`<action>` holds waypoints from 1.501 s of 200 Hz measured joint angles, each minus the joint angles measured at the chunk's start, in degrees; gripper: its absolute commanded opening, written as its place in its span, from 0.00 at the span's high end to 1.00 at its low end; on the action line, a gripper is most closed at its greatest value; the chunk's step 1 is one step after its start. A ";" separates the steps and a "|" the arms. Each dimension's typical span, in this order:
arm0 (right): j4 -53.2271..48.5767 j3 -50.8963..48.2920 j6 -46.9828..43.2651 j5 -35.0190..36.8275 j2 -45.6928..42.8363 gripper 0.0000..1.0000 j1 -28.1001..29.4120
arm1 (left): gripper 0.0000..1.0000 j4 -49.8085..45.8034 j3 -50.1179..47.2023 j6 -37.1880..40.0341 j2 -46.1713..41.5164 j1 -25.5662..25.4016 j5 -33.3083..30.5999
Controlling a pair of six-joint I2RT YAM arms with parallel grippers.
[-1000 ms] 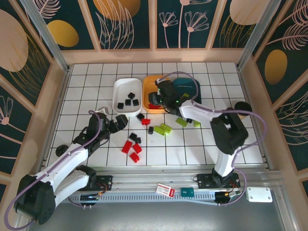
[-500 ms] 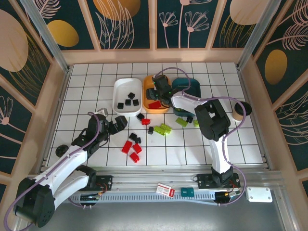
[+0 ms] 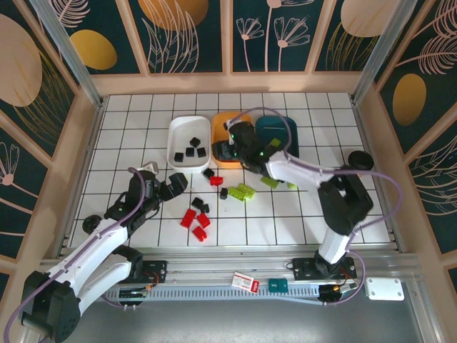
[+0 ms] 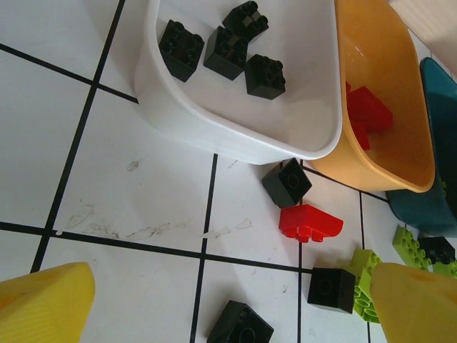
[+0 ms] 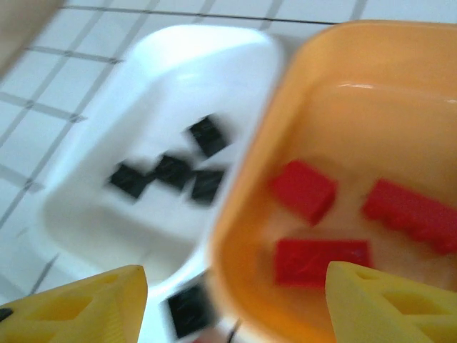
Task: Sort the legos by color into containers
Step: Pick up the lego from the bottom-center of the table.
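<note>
The white tray (image 3: 180, 136) holds several black cubes (image 4: 226, 51). Beside it, the orange tray (image 3: 221, 121) holds three red bricks (image 5: 321, 261). The teal tray (image 3: 280, 127) stands to its right. My right gripper (image 3: 228, 147) hovers open over the orange tray (image 5: 371, 93), with nothing between its yellow fingers (image 5: 389, 300). My left gripper (image 3: 176, 184) is wide open, low over the table, left of the loose legos. Ahead of it lie black cubes (image 4: 286, 182), a red brick (image 4: 309, 221) and green bricks (image 4: 364, 282). More red bricks (image 3: 194, 220) lie nearer the front.
A black-lidded cup (image 3: 359, 158) stands at the right. Green bricks (image 3: 245, 191) lie under my right arm's forearm. A small black object (image 3: 89, 223) sits at the left edge. Wooden walls close in the tiled table on three sides.
My right gripper has opened over the orange tray and its arm has swung. A red brick now lies loose in that tray. The left arm has barely moved.
</note>
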 measured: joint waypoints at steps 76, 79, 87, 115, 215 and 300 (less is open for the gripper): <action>-0.79 -17.59 -0.63 0.61 -9.64 0.29 25.73 | 0.02 -1.90 2.21 0.22 -0.42 0.00 -3.43; -1.11 -17.73 -0.59 0.59 -9.40 0.29 26.40 | 0.02 -1.95 2.23 0.22 -0.39 0.00 -3.58; -1.75 -17.88 -0.55 0.57 -8.70 0.28 28.00 | 0.02 -2.14 2.36 0.24 -0.28 0.02 -3.78; -2.80 -17.90 -0.37 0.11 -4.83 0.28 30.95 | 0.01 -2.95 2.71 0.24 0.07 0.02 -4.81; -2.91 -16.24 -0.42 -2.40 2.97 0.33 32.35 | 0.01 -4.59 2.95 0.42 0.11 0.02 -6.64; -2.84 -12.13 -0.85 -0.68 6.78 0.69 32.83 | 0.01 -4.94 3.48 0.66 1.31 0.00 -6.64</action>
